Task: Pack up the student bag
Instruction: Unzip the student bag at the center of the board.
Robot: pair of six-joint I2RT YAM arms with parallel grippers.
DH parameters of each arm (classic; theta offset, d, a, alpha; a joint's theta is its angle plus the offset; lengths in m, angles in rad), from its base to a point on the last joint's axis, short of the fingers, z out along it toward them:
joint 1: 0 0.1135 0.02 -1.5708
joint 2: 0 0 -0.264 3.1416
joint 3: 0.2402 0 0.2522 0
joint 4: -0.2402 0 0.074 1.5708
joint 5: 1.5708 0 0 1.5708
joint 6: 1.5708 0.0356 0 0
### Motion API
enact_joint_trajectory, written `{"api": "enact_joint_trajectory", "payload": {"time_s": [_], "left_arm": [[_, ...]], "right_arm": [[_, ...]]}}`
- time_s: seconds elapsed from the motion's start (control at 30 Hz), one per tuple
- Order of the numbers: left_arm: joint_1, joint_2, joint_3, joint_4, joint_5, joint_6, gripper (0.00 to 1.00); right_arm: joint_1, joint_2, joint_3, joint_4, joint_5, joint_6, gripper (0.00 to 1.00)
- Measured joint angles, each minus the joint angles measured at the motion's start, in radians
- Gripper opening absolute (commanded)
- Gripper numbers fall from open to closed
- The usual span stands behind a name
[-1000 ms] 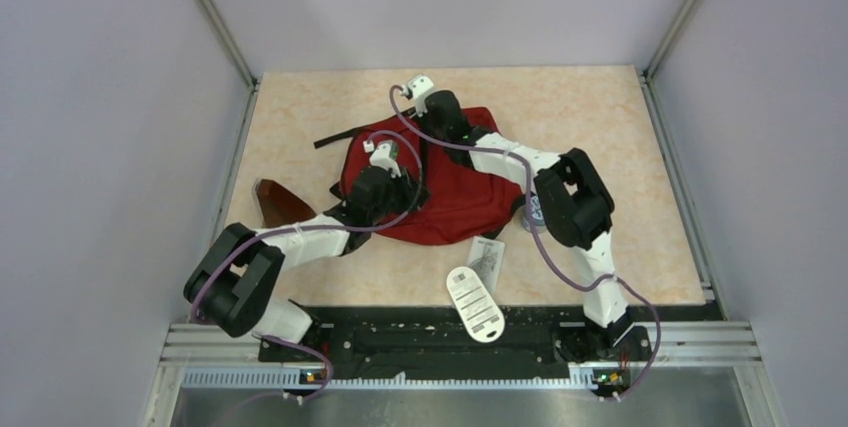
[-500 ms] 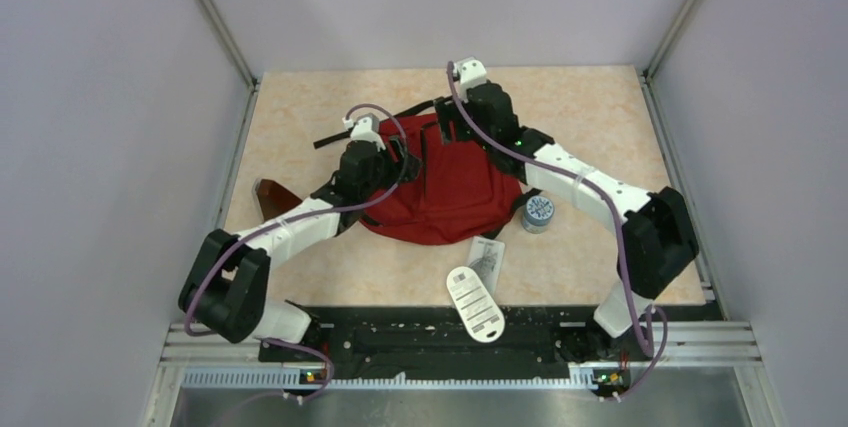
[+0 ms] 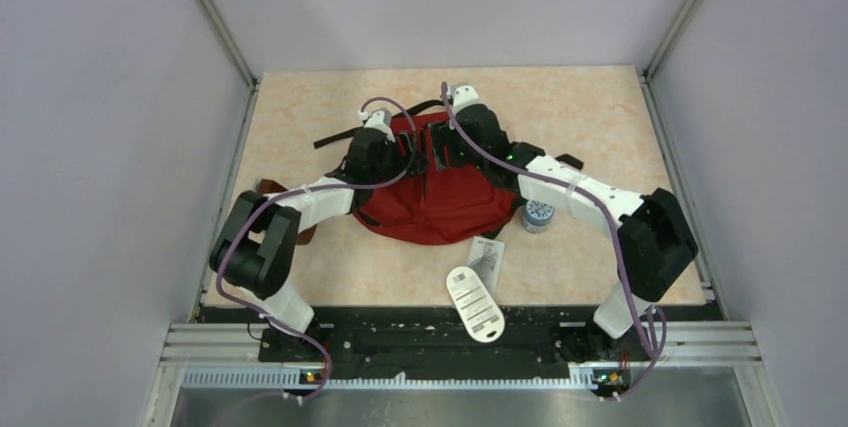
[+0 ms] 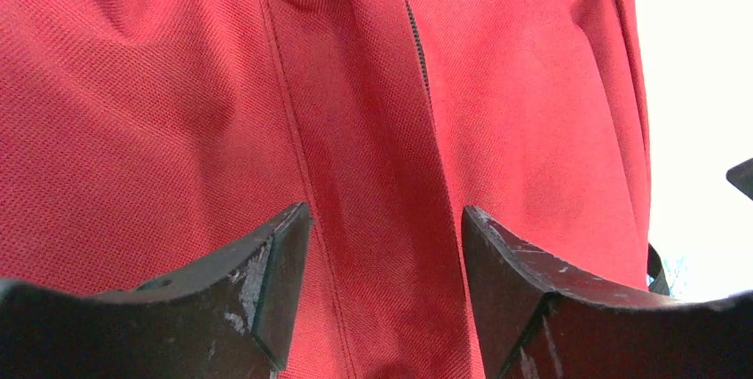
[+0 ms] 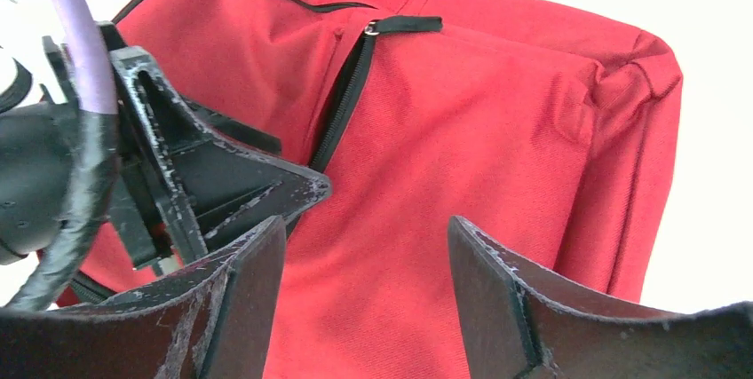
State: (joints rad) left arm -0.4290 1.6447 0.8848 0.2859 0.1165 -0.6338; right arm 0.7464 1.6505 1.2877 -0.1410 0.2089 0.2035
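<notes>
Both arms reach over the red student bag [image 3: 440,202], lying mid-table. My left gripper [image 4: 382,219] and right gripper [image 5: 368,228], pinched a second ago, now stand apart and empty above fabric flap [image 4: 373,130] and zipper [image 5: 342,95]. I judge the bag still needs opening.

Red with a fine woven grain all over the student bag [image 4: 178,86], with a same-red flap [image 4: 373,130] between the black, white-scuffed fingers [image 4: 257,281] of the left gripper [image 4: 384,212]. Black zipper [image 5: 342,104] on that red just ahead of the right gripper [image 5: 366,224], its fingers [image 5: 497,308] likewise black and scratched pale, and a purple cable [image 5: 71,33] off to their left. Pale beige marbled table [image 3: 590,117] beyond both sets of fingers, and well behind them a white tag [image 3: 475,304] printed in black.
</notes>
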Motion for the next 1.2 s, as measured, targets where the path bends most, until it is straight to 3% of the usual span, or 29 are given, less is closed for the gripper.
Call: {"api": "enact_joint_trajectory", "payload": {"time_s": [0.5,0.97,1.2], "left_arm": [[0.005,0.013,-0.031,0.008,-0.027,0.001,0.54],[0.021,-0.069,-0.106,-0.002,-0.054,0.007,0.53],[0.025,-0.074,-0.11,0.002,-0.003,0.019,0.47]], "right_arm": [[0.011,0.021,0.0,-0.011,-0.001,0.026,0.64],[0.019,0.042,0.0,-0.027,0.0,0.029,0.63],[0.026,0.058,0.003,-0.032,0.0,0.029,0.61]]}}
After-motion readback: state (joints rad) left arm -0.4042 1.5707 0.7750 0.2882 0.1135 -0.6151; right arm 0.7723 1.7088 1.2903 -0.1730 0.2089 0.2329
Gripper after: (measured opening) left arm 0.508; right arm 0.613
